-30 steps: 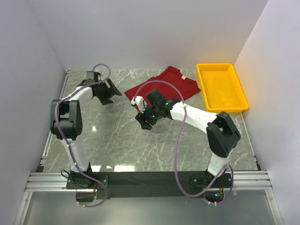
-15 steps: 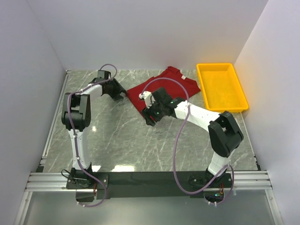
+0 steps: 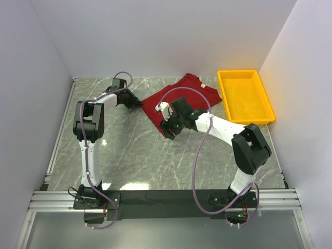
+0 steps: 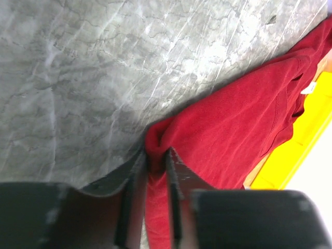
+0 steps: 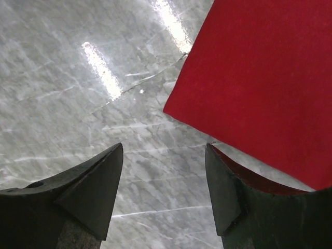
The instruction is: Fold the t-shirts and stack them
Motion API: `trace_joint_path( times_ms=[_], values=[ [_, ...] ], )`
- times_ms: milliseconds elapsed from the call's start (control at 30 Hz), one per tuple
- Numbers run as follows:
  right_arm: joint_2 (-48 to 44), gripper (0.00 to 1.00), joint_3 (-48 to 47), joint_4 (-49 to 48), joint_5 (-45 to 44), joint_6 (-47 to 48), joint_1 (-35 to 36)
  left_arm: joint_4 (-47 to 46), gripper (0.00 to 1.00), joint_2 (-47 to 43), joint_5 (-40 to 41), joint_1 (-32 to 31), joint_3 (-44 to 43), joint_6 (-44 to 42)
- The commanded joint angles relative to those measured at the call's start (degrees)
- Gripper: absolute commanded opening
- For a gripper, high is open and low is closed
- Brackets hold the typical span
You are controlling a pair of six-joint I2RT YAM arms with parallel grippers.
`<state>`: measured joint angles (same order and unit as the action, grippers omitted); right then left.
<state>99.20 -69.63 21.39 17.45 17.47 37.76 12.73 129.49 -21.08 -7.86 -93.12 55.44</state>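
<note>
Pinching t-shirt (image 4: 233, 119) edge in left tool (image 4: 154, 154), white collar tag (image 4: 309, 88) unreadable

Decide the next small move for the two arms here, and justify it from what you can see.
Probably lower the right pincer and close it on the near corner of the dark red cloth t-shirt. It hangs open over that corner, while the left pincer pinches the shirt's left corner, so both ends would then be held for a fold.
</note>
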Motion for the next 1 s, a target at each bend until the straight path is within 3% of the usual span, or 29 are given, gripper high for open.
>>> trace_joint_path(
  times_ms=[0,100,133,433,667,967],
  values=[
    [1.6,0.71,-2.2,-1.1,-2.3,3.5,1.3,-1.9,0.22,1.0,0.2,-0.1,-2.2,0.6],
    [5.3,0.71,-4.3,-0.7,-5.1,3.1,2.7,-2.2,0.11,0.8,-0.3,-0.2,-2.3,0.3],
    [6.0,0.71,-4.6,-0.7,-6.1,2.7,3.5,-2.3,0.00,0.7,-0.3,-0.2,-2.2,0.3],
    [11.6,0.71,-7.6,-1.2,-17.2,-1.6,6.9,-2.7,0.00,0.0,-1.9,-0.2,-2.2,-0.2],
    [14.3,0.68,-8.3,-1.4,-20.2,-2.2,7.3,-3.2,0.00,-0.3,-2.4,-0.2,-1.8,-0.2],
    [17.5,0.49,-11.0,-0.2,-20.9,-3.5,7.3,-3.6,0.01,-0.8,-3.2,-0.1,-1.2,-0.5]
  ],
)
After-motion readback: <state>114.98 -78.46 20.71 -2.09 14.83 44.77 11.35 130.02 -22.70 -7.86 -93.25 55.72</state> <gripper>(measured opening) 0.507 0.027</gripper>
